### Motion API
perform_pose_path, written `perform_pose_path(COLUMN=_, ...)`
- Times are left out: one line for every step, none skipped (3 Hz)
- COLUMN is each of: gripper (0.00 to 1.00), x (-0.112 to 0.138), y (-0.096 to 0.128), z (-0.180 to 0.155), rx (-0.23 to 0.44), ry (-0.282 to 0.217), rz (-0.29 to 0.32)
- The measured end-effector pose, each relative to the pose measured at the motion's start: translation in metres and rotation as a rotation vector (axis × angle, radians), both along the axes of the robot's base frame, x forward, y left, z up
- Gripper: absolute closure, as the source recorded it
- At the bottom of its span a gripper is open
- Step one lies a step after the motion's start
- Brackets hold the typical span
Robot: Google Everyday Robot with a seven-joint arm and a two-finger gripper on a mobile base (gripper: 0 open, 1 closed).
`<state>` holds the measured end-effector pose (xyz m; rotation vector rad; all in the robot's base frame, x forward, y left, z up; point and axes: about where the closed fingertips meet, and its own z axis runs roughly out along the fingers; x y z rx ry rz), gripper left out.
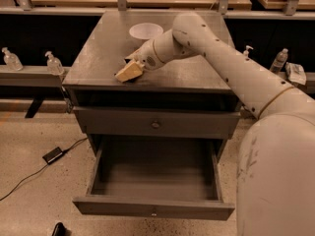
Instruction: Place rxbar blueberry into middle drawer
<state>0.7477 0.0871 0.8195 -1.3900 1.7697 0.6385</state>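
On the near-left part of the counter (98, 58), directly under the tan end effector (129, 73), a small dark shape (134, 80) shows against the grey top. Whether it is the rxbar blueberry or shadow cannot be told, and the bar is not made out elsewhere. The end effector points down and to the left, with its tip at the counter surface. Its state, apart or together, cannot be told. The arm (221, 58) reaches in from the right across the counter. A white bowl (145, 31) stands farther back, apart from the end effector. Below the counter, the upper drawer front (123, 123) is closed. Beneath it the middle drawer (152, 208) stands pulled out towards the near side. On the floor to the left lies a black adapter (52, 155) with its cable.
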Motion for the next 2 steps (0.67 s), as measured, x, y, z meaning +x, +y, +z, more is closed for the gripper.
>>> perform_pose_path(gripper=1.0, x=0.0, y=0.0, z=0.0001, rx=0.0, ry=0.0, rz=0.0)
perform_pose_path(gripper=1.0, x=0.0, y=0.0, z=0.0024, rx=0.0, ry=0.0, rz=0.0)
